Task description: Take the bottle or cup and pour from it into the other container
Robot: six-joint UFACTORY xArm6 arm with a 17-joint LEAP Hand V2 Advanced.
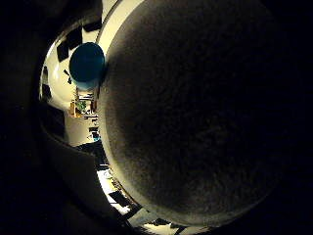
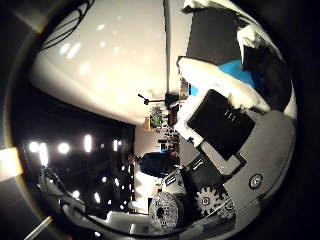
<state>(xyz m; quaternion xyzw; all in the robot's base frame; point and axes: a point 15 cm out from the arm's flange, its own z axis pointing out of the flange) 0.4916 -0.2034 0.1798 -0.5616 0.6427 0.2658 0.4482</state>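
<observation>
Something large, dark grey with a pale rim, fills most of the little finger side view and lies close to my hand. I cannot tell what it is. Beside its edge is a round blue container (image 1: pixel 87 63), standing over a white surface with black squares (image 1: pixel 61 81). In the thumb side view my right hand (image 2: pixel 225 135) shows white and black fingers (image 2: pixel 215 82) curled across the picture, with geared parts lower down. A patch of the blue container (image 2: pixel 240 70) shows between them.
A broad white surface (image 2: pixel 100 55) spreads beyond the fingers. Farther off is a dim room with cluttered shelves (image 2: pixel 160 117) and rows of small lights (image 2: pixel 62 147).
</observation>
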